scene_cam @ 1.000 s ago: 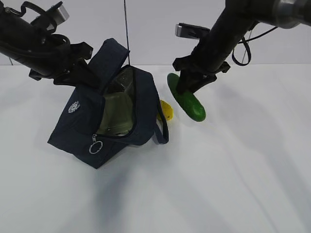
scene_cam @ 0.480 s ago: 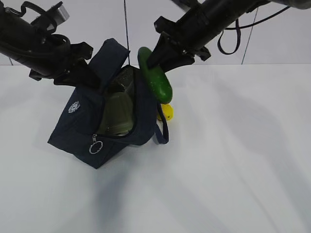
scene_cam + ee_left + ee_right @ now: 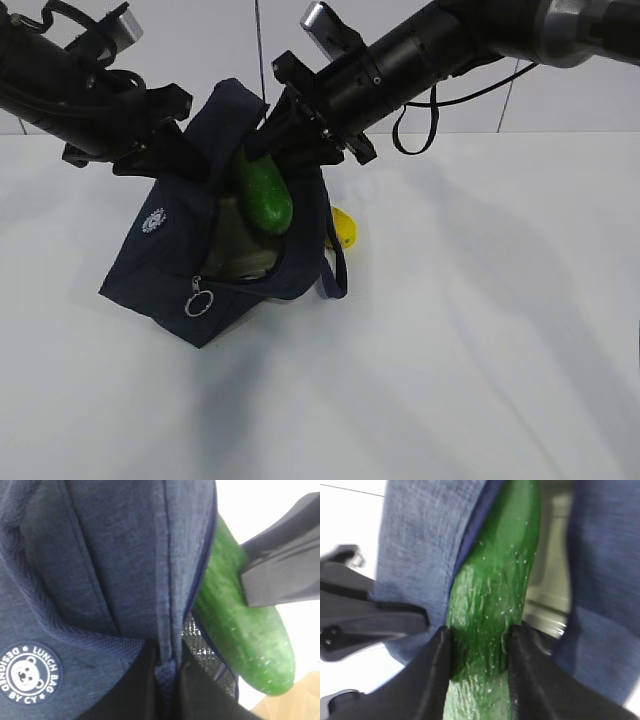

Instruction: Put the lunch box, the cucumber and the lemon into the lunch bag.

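Note:
The navy lunch bag (image 3: 160, 268) stands tilted on the white table with its top unzipped. My left gripper (image 3: 167, 656) is shut on the bag's rim fabric and holds the mouth apart. Inside lies the lunch box (image 3: 238, 250), its pale green lid (image 3: 551, 580) showing. My right gripper (image 3: 481, 637) is shut on the dark green cucumber (image 3: 263, 190), which points down into the opening over the lunch box. The cucumber (image 3: 235, 630) passes just beside the zipper edge. The yellow lemon (image 3: 344, 228) rests on the table against the bag's right side, partly hidden by it.
A loop handle (image 3: 335, 270) hangs from the bag's right side near the lemon. The zipper's silver ring pull (image 3: 198, 301) dangles at the front. A round white logo (image 3: 27, 672) marks the bag's left face. Bare white table (image 3: 480, 330) spreads to the right and front.
My right arm has swung left with the cucumber, from right of the bag, over the lemon, to the bag's mouth. The left gripper and the bag have stayed put.

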Controlling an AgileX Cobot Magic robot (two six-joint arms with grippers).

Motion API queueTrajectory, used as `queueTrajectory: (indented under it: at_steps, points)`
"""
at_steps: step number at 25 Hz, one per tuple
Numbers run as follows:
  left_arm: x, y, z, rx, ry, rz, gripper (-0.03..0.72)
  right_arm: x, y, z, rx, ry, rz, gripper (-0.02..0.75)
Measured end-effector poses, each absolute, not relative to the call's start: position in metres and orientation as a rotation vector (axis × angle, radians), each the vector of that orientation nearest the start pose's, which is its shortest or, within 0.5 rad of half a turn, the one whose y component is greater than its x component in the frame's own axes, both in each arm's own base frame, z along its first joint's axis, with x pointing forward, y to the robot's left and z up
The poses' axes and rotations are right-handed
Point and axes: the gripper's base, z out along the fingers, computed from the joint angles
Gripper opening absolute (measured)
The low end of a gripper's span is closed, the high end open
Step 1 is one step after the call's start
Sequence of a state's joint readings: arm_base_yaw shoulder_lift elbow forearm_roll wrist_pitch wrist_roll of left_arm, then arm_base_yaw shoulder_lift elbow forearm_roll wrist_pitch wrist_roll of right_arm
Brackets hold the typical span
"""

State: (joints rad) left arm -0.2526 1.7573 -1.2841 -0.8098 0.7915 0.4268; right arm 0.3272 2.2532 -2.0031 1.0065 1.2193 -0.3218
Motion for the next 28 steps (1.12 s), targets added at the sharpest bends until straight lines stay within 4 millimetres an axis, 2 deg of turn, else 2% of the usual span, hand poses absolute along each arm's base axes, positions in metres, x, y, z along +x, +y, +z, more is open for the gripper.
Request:
queueTrajectory:
  at_steps: [5, 10, 18, 24, 28]
  points:
    - [0.348, -0.14, 0.254, 0.271, 2.578, -0.891, 0.017, 0.442, 0.23, 0.234, -0.438, 2.56, 1.373, 0.268]
    - [0.347, -0.14, 0.254, 0.271, 2.584, -0.908, 0.017, 0.446, 0.233, 0.226, -0.458, 2.527, 1.339, 0.312]
    - [0.347, -0.141, 0.254, 0.271, 2.585, -0.912, 0.017, 0.447, 0.233, 0.226, -0.531, 2.485, 1.31, 0.33]
    - [0.348, -0.138, 0.252, 0.304, 2.59, -0.854, 0.017, 0.441, 0.228, 0.226, -0.663, 2.544, 1.267, 0.33]
    - [0.349, -0.134, 0.251, 0.318, 2.592, -0.809, 0.017, 0.445, 0.224, 0.241, -0.75, 2.52, 1.157, 0.33]
